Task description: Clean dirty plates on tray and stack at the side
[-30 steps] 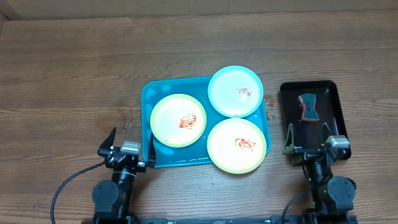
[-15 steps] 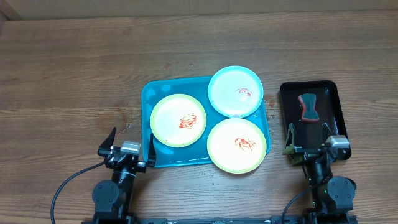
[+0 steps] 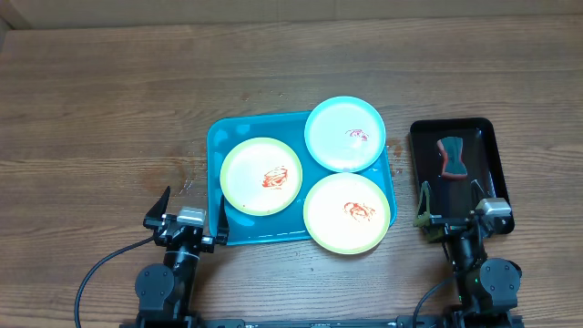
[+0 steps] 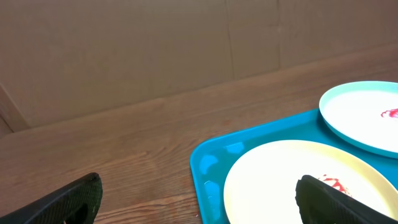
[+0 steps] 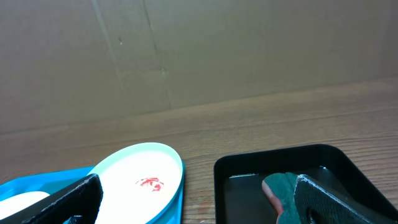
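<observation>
Plates (image 3: 261,176) on teal tray (image 3: 216,137), brown wooden table (image 3: 100,100), cardboard wall (image 4: 124,50) behind

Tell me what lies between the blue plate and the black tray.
Just a narrow strip of bare table, clearest in the overhead view; the blue plate and black tray do not touch.

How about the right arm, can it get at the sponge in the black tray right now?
Probably yes: the right gripper is open and empty, the sponge lies uncovered in the black tray just ahead, nothing between them.
</observation>
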`<action>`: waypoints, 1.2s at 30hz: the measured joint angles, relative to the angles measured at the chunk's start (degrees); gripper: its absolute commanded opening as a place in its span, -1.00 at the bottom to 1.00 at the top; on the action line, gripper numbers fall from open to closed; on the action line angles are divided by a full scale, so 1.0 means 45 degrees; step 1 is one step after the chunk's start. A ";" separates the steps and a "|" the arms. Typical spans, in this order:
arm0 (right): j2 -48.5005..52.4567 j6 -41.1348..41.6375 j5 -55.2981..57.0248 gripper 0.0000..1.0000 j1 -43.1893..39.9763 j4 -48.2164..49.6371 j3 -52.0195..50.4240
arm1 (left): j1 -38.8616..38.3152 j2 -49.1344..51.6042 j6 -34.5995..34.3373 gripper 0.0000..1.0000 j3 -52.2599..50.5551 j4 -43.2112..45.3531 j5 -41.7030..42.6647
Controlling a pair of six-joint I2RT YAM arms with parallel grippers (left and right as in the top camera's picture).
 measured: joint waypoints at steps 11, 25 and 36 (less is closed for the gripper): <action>0.0000 -0.0005 -0.0087 1.00 0.0000 0.0481 0.0000 | 0.0000 0.0000 -0.0534 0.99 0.0000 0.0350 0.0015; 0.0000 0.0000 -0.0379 1.00 -0.0005 0.0981 0.0034 | 0.0000 0.0000 -0.0782 0.99 0.0418 0.0121 0.0267; 0.0559 0.0010 -0.0952 1.00 -0.0005 -0.0583 0.3094 | 0.0000 0.1904 -0.0826 0.99 0.3847 -0.1579 0.0355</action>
